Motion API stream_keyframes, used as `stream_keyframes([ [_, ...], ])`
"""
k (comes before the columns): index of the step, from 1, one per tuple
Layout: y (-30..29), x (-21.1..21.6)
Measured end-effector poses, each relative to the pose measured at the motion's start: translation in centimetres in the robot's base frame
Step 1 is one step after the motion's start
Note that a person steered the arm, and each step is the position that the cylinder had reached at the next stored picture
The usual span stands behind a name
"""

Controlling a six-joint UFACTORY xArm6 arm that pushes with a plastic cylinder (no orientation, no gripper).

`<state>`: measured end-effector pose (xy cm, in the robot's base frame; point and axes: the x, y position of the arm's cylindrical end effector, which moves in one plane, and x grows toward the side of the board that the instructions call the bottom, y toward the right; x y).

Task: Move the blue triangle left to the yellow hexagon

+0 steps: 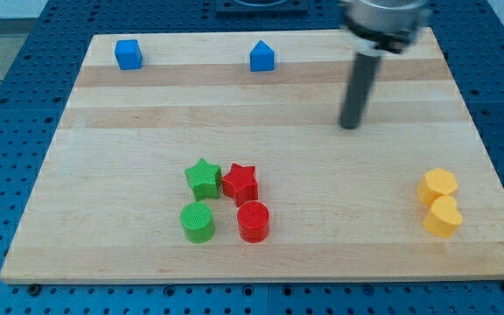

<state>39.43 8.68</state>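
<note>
Camera view shows my tip resting on bare board with no claw to open or close, touching nothing. Judging by this, nothing is done: the blue triangle sits near the view's top, well apart from the yellow hexagon at lower right. Rod stands upright.

The arm comes in from the view's top right, only its grey, rounded end showing, cut off by the frame edge. The straight dark rod hangs near vertical, leaning slightly left, and my tip rests on the far right part
</note>
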Motion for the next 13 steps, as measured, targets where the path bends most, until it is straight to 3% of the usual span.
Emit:
stream_keyframes([
  [2,-17.4,-8.7],
  [3,-21.7,-12.9],
  [5,-13.6,-14.2],
  [8,-6.4,-14.1],
  [13,2.3,-6.0],
])
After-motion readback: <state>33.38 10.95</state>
